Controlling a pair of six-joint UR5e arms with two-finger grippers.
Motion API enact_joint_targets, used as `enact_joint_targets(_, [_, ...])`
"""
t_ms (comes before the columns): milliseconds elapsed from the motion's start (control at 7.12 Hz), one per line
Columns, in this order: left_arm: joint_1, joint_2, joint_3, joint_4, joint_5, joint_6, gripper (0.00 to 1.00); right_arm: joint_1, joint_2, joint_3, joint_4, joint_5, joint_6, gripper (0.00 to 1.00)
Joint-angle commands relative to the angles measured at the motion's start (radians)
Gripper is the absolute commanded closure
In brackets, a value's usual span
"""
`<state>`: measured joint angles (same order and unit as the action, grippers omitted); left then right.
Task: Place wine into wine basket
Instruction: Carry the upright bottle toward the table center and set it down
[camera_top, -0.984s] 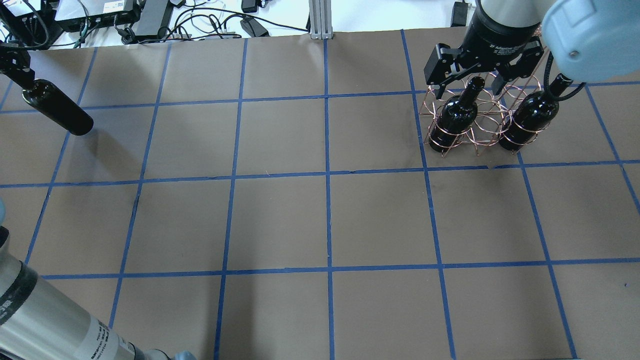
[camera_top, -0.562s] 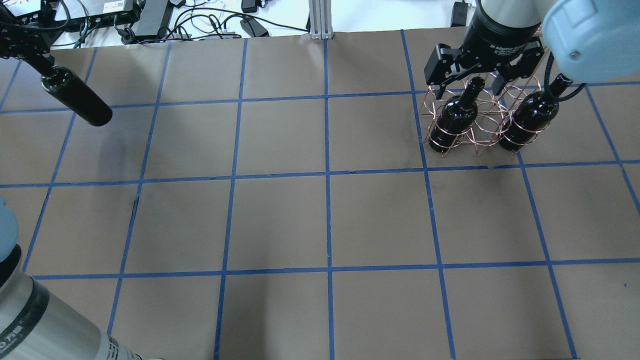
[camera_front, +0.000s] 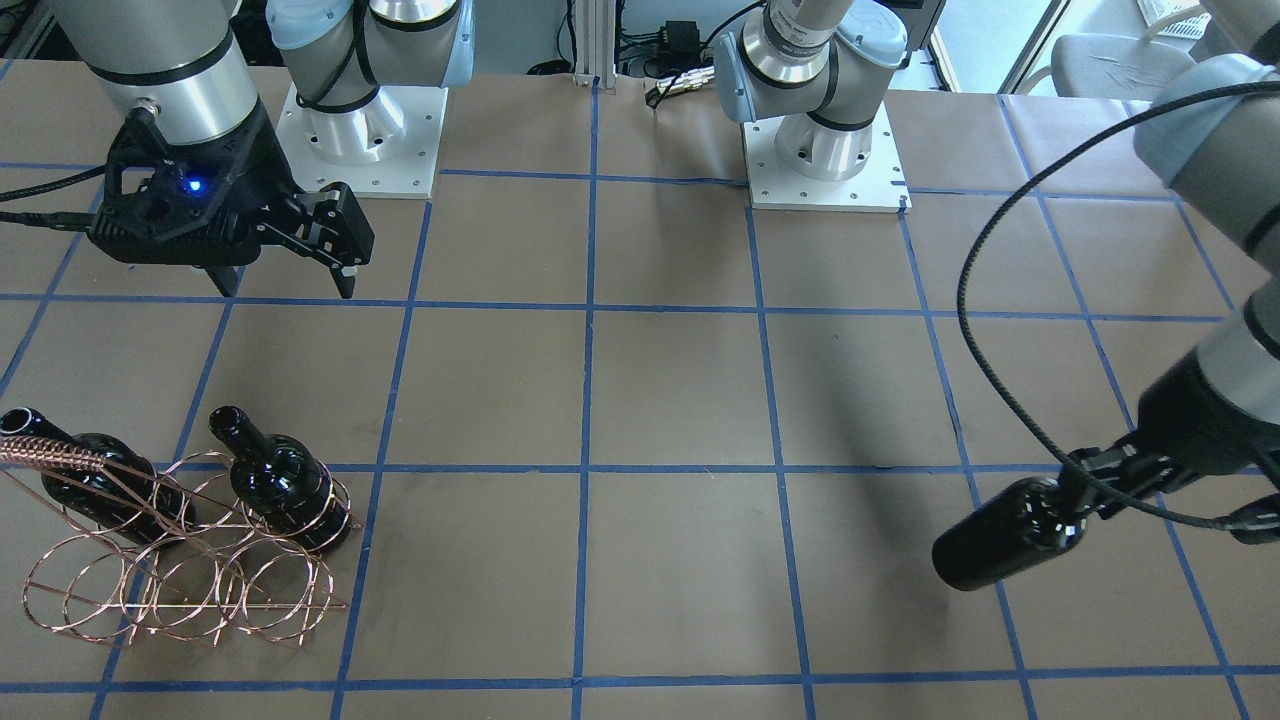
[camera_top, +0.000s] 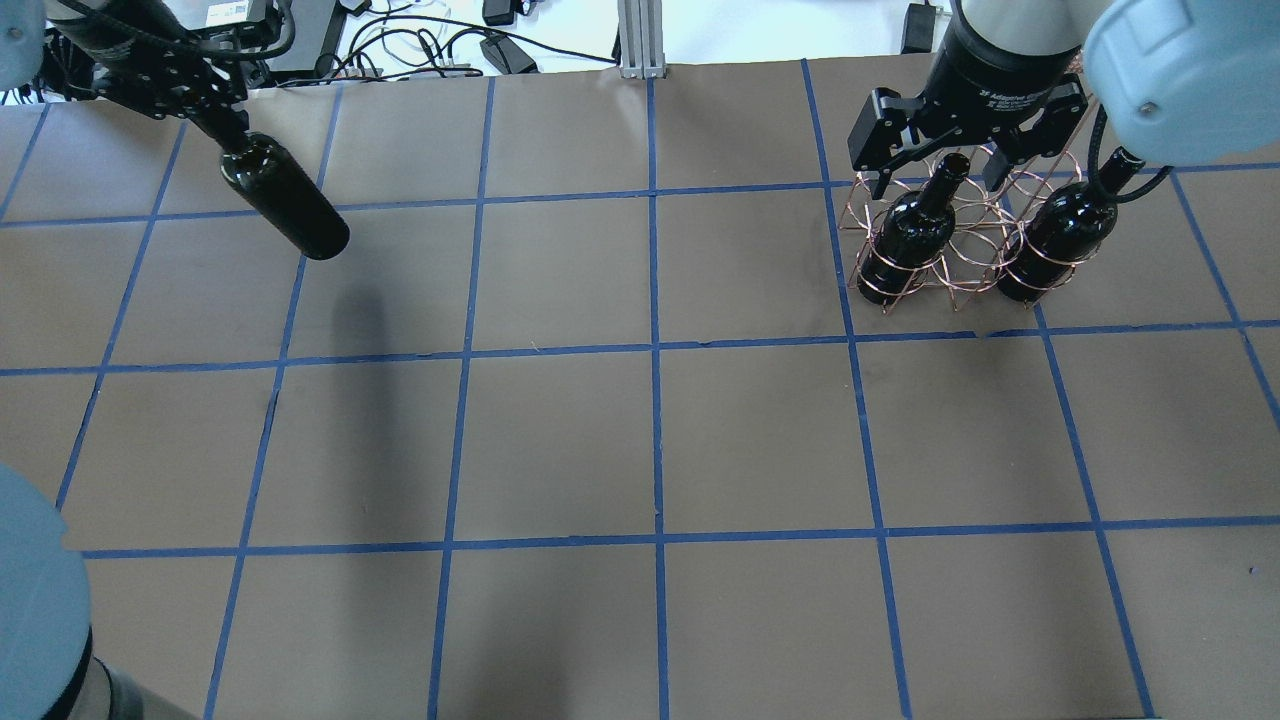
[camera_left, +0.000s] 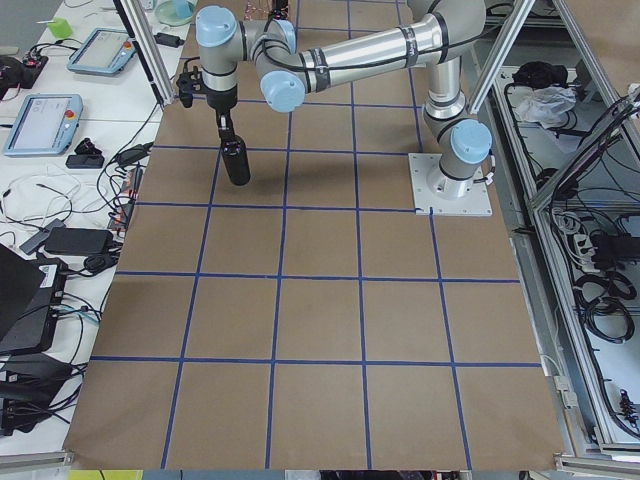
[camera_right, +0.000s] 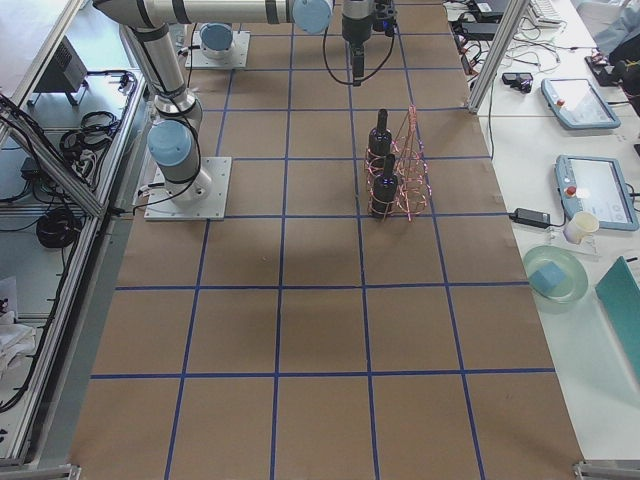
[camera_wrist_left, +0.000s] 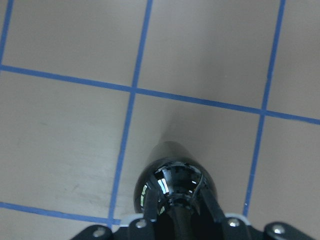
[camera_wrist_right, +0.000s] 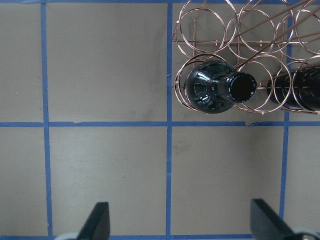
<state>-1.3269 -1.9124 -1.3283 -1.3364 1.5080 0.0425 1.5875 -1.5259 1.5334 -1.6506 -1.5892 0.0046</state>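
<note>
You can read "2F Adaptive" on the right end effector (camera_top: 938, 172). It's wide open, empty, above the wine basket (camera_top: 968, 240) w/ two other bottles (camera_top: 910, 235) (camera_top: 1060, 235) in its end rings. Left end effector (camera_top: 230, 135) clamps the wine bottle (camera_top: 290, 205) by the neck, base-down above the table (camera_top: 650, 430), well apart from the basket.

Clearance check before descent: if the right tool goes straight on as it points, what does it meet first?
Probably bare table, not a bottle. The open right tool points down at brown paper only; the wine basket and its nearest bottle sit off to one side, though depth is unclear.
</note>
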Motion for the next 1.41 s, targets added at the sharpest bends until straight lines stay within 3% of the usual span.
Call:
enact_joint_targets(0, [-0.125,0.071,-0.104,0.003,-0.008,-0.181,1.00,0.000,0.001,0.001,0.000,0.000,0.000,0.00])
enact_joint_targets(422, [-0.250,0.136,-0.228,0.043,-0.002,-0.257,1.00,0.000,0.001,0.001,0.002,0.000,0.000,0.00])
enact_joint_targets(843, [-0.268,0.197,-0.357,0.109,0.000,-0.247,1.00,0.000,0.000,0.007,0.000,0.001,0.000,0.00])
enact_joint_targets(1265, [-0.294,0.199,-0.382,0.123,0.034,-0.245,1.00,0.000,0.001,0.007,0.000,0.001,0.002,0.00])
